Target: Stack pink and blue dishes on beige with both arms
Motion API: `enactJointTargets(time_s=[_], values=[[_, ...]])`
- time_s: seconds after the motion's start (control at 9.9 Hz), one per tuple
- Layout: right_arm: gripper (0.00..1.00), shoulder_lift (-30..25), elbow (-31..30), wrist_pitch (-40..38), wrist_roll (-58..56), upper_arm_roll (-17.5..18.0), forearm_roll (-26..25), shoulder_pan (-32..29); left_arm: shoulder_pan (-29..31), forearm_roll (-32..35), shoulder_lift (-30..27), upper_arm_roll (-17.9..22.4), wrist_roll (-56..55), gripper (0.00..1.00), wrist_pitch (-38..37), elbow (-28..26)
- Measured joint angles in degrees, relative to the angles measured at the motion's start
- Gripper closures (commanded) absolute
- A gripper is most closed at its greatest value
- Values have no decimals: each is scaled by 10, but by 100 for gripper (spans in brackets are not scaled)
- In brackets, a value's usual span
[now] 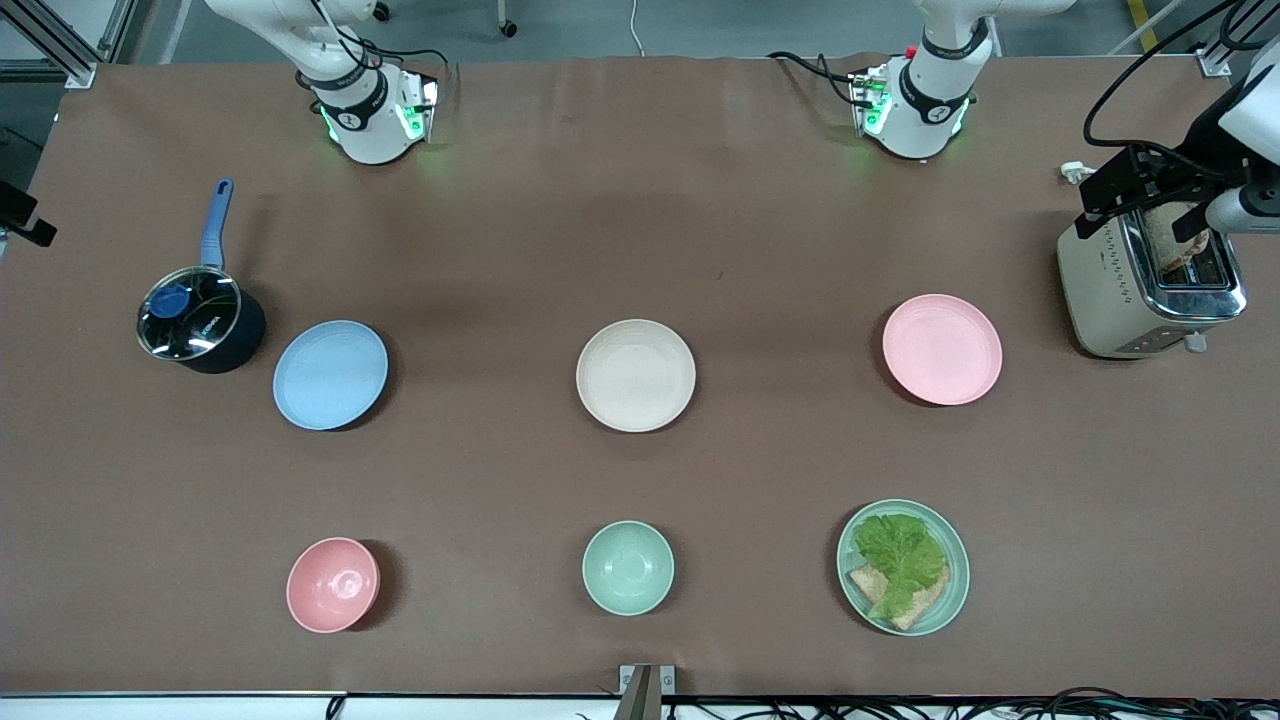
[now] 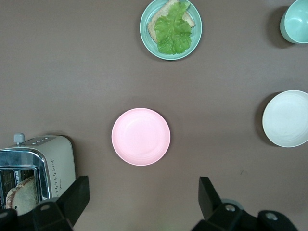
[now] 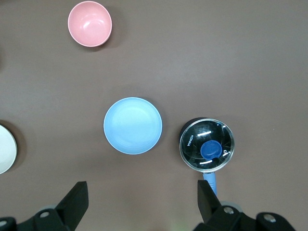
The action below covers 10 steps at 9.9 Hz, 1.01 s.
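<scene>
Three plates lie in a row across the brown worktop (image 1: 640, 200) in the front view: the blue plate (image 1: 330, 375) toward the right arm's end, the beige plate (image 1: 636, 375) in the middle, the pink plate (image 1: 941, 349) toward the left arm's end, all well apart. A lidded saucepan (image 1: 200, 322) sits just beside the blue plate. A toaster (image 1: 1150, 285) with bread in its slot stands at the left arm's end. Nearer the camera lie a pink bowl (image 1: 333, 585), a green bowl (image 1: 628, 567) and a green plate of lettuce and bread (image 1: 903, 567).

In the left wrist view, the left gripper (image 2: 143, 199) hangs high over the worktop by the pink plate (image 2: 141, 136), fingers spread wide and holding nothing. The beige plate (image 2: 287, 118) and toaster (image 2: 36, 168) show at the edges.

In the right wrist view, the right gripper (image 3: 142, 202) hangs over the worktop by the blue plate (image 3: 133, 125), fingers likewise wide and empty, the saucepan (image 3: 207, 145) beside the plate.
</scene>
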Motion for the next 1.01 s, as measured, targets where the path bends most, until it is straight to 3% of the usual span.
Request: enactJointTargets(time_s=[0.61, 1.01], values=[[0, 0, 0, 1, -13, 0, 0, 0, 0, 0, 0, 4, 1, 0, -1, -4], [0, 38, -26, 19, -105, -4, 32, -2, 0, 0, 1, 40, 7, 2, 20, -75]])
